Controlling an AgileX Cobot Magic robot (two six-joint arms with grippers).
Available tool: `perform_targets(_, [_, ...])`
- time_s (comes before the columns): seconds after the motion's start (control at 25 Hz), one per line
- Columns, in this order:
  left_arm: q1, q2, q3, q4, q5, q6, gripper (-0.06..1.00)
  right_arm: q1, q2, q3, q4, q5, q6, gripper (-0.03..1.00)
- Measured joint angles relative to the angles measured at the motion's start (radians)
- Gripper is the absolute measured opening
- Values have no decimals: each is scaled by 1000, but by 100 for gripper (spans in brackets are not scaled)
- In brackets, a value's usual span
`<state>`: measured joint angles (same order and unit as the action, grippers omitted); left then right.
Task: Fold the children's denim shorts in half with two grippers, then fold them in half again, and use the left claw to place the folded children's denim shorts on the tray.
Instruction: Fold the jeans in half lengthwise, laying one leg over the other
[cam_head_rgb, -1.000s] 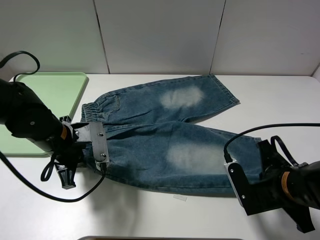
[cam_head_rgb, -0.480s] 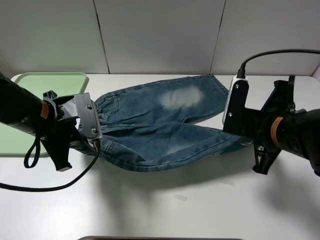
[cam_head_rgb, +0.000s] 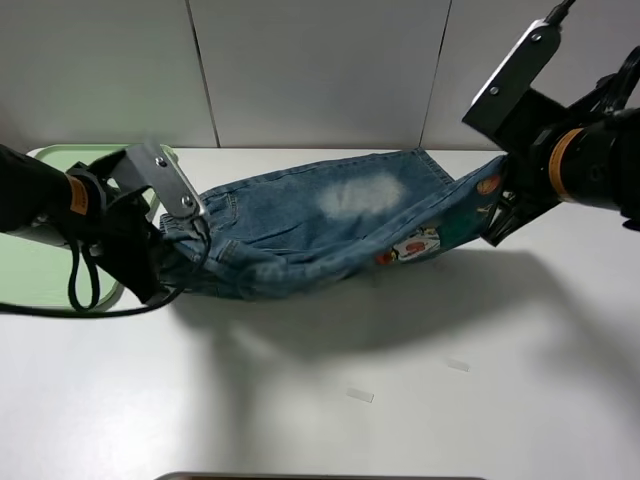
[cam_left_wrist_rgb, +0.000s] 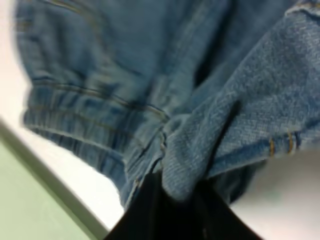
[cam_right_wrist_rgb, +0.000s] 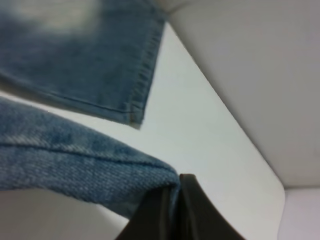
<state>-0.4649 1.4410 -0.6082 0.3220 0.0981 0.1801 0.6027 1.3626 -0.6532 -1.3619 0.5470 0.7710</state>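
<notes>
Both grippers have lifted and swung back since the earlier frames, carrying the near leg up over the far one; the underside with the cartoon patch now shows.

Left gripper (cam_head_rgb: 188, 228) is pinched closed on a bunch of denim at the waistband end. Right gripper (cam_head_rgb: 497, 203) is clamped tight on the lifted leg's hem.

Shorts (cam_head_rgb: 320, 235): far leg flat on the table (cam_head_rgb: 400, 380), near leg hanging slack between the arms, just right of the tray (cam_head_rgb: 100, 151).

Progress, as I judge it: first fold under way, not yet laid down. Second fold and tray placement remain.
</notes>
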Motion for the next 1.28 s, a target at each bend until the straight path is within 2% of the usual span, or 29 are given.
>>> perform_targets(0.16, [84,0,0,0,-92,-86,10,-103,10,-24,0,-107,14,-2])
perform_targets(0.36, [142,0,0,9,-154,-90,10,-185,103,-71,0,-199,15,-2])
perform_targets(0.56, [182,0,0,20,-214,-58,10,-191,235,-150,0,-215,16,-2])
perform_targets(0.76, [258,0,0,23,-243,-57,10,-191,324,-260,7,-227,16,-2])
perform_targets(0.92, [314,28,0,23,-269,-56,10,-191,361,-333,7,-273,16,-2])
perform_targets(1.08, [328,93,0,25,-303,-34,10,-191,393,-387,-1,-300,16,-2])
perform_targets(1.28, [336,147,0,26,-398,-4,10,-191,451,-439,-12,-296,16,-2])
